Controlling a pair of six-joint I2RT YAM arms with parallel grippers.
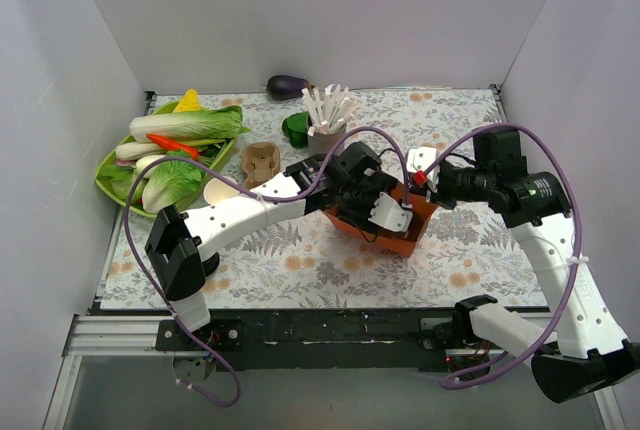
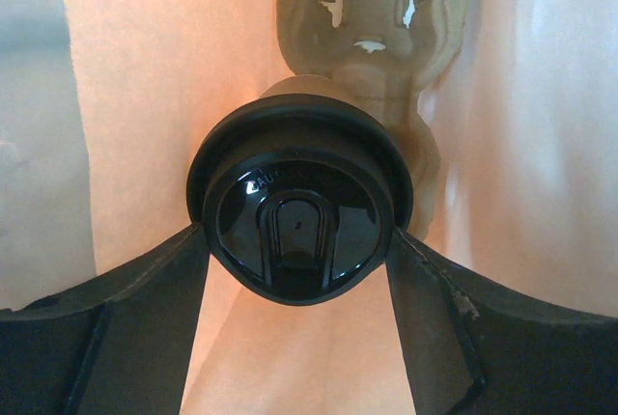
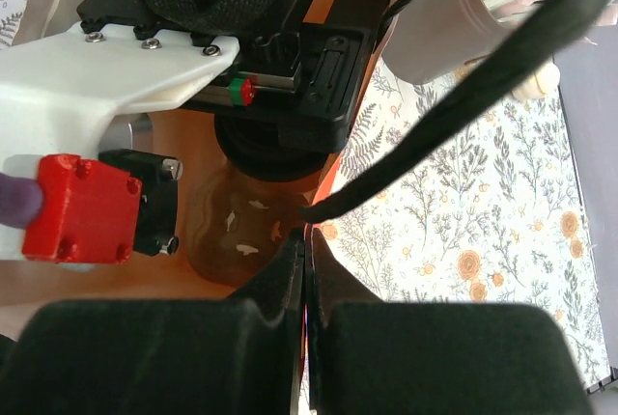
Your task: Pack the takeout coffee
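Takeout coffee (image 2: 294, 212), a small brown kraft-paper cup with a round black plastic lid, sits inside the orange paper bag (image 2: 145, 96), pinched at its sides by the left gripper (image 2: 296, 241). A brown moulded-pulp tray (image 2: 372, 10) lies beyond it in the bag. The right gripper (image 3: 304, 251) has its fingers pressed together on the bag's rim.

— Over on the left?
— Green tray (image 1: 108, 188), piled with leafy cabbages (image 1: 190, 127), a corn cob (image 1: 187, 101) at its far end, a red chilli (image 1: 173, 144) across the middle.
— Against the back wall?
— Dark aubergine (image 1: 288, 86), lying alone.
— Nearer the middle?
— Grey cup of white sticks (image 1: 326, 134), upright, touching a round green item (image 1: 296, 128) on its left. Nearer and further left, a brown pulp cup carrier (image 1: 260, 163); beside that, a pale round disc (image 1: 220, 191).
— Underneath it all?
— Floral tablecloth (image 1: 470, 250).
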